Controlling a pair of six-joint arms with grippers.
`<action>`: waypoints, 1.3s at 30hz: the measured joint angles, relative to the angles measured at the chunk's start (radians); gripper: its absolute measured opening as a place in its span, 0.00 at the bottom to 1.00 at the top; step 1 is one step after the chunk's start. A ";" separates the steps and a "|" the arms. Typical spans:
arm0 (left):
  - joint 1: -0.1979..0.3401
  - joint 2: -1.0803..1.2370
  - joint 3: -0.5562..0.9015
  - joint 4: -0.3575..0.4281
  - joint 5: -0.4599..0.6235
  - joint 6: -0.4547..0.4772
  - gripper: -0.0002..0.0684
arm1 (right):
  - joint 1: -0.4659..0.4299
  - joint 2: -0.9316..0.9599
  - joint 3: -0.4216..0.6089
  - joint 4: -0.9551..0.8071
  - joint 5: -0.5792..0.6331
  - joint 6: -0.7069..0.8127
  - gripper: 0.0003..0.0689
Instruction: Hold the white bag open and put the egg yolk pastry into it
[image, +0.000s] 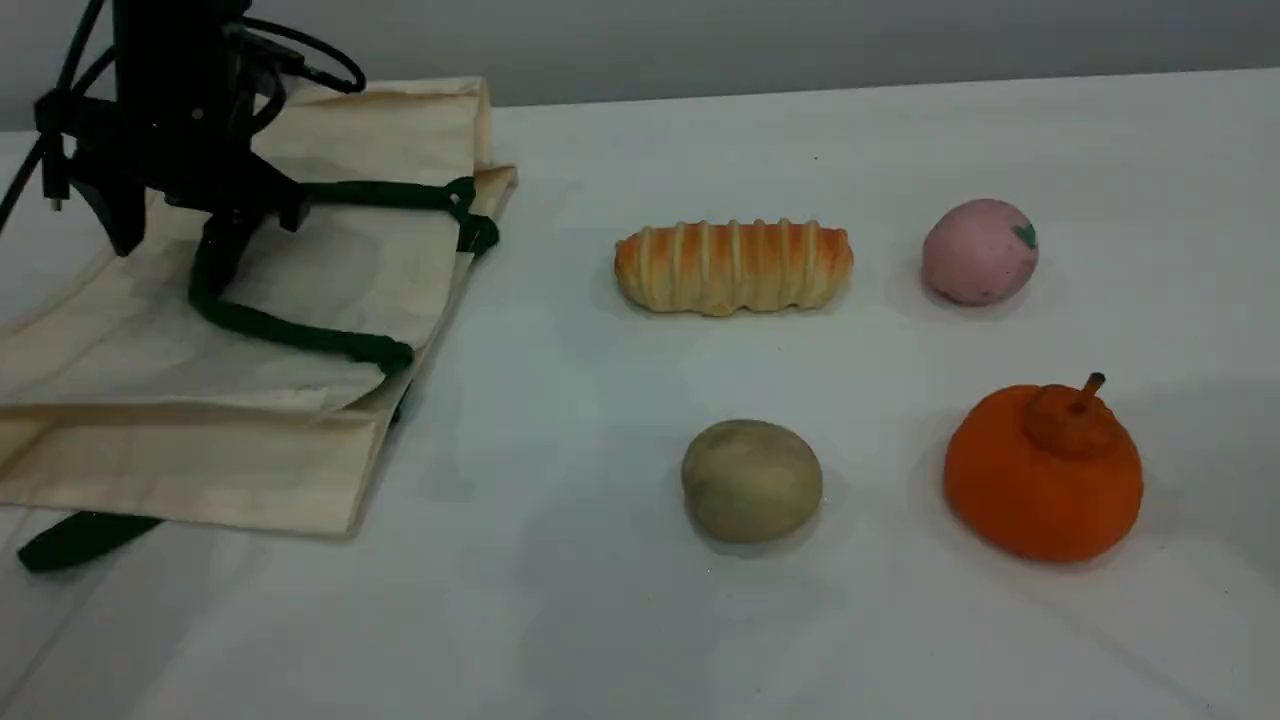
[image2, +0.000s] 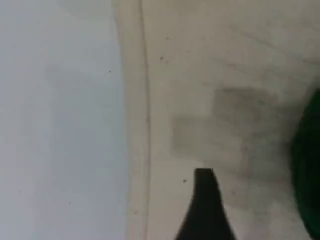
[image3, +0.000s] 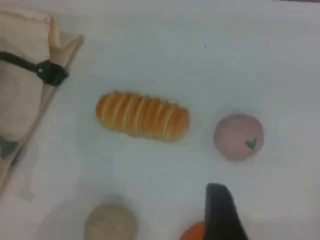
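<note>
The white bag (image: 130, 350) lies flat at the table's left, its dark green rope handle (image: 290, 335) looped across its top. My left gripper (image: 170, 240) hangs over the bag with its fingers apart, one finger down by the handle. In the left wrist view one fingertip (image2: 205, 200) hovers over the bag's cloth (image2: 225, 75) beside the hem, with the handle (image2: 307, 165) at the right edge. The egg yolk pastry (image: 752, 480) sits alone, tan and round, at centre front. The right wrist view shows the pastry (image3: 111, 222), the bag's corner (image3: 20, 100) and a single fingertip (image3: 220, 205).
A long orange-striped bread loaf (image: 733, 265) lies behind the pastry. A pink ball with a green leaf (image: 979, 250) sits at the back right. An orange fruit with a stem (image: 1043, 475) stands to the right of the pastry. A green strap end (image: 80, 540) pokes out under the bag.
</note>
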 joint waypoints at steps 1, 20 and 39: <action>0.000 0.002 0.000 -0.001 0.001 0.000 0.66 | 0.000 0.000 0.000 0.000 0.002 0.000 0.55; 0.000 0.013 -0.009 -0.008 0.052 0.025 0.09 | 0.000 0.000 0.000 0.000 0.004 0.000 0.55; 0.000 -0.090 -0.385 -0.340 0.190 0.414 0.05 | 0.000 0.000 0.000 0.000 0.004 0.000 0.55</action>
